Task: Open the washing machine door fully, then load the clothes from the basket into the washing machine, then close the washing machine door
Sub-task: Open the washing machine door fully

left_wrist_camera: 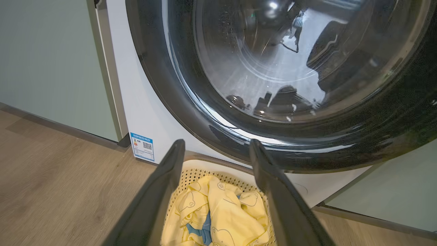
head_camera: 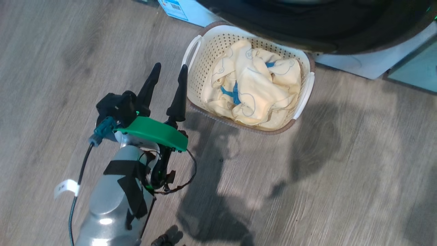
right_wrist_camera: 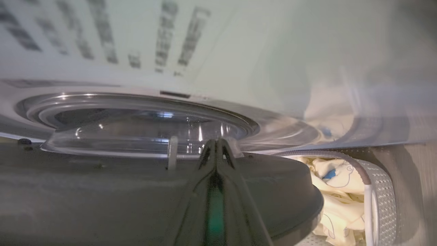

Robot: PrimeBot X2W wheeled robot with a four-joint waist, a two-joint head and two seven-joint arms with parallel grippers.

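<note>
door (left_wrist_camera: 286,68) ajar, sticking out over far rim of basket (head_camera: 205,54); clothes (head_camera: 252,89) heaped in basket, on floor (head_camera: 307,188) in front of washing machine (left_wrist_camera: 143,112); left hand (head_camera: 170,66) spread, just beside basket's handle; right hand (right_wrist_camera: 216,141) pressed together, tips at door's inner face by glass bulge

Nothing here can be read word for word. Low on the white front of the washing machine (left_wrist_camera: 150,102) sits a small blue sticker (left_wrist_camera: 142,147) with a white lower half. It carries a QR code (left_wrist_camera: 147,146) and a few lines of print too tiny to make out. A white tag (head_camera: 66,188) wrapped round the black cable (head_camera: 82,164) beside the left arm bears a small dark mark, also illegible. In the right wrist view, rows of dark print (right_wrist_camera: 164,37) on a pale surface are smeared into bars.
</note>
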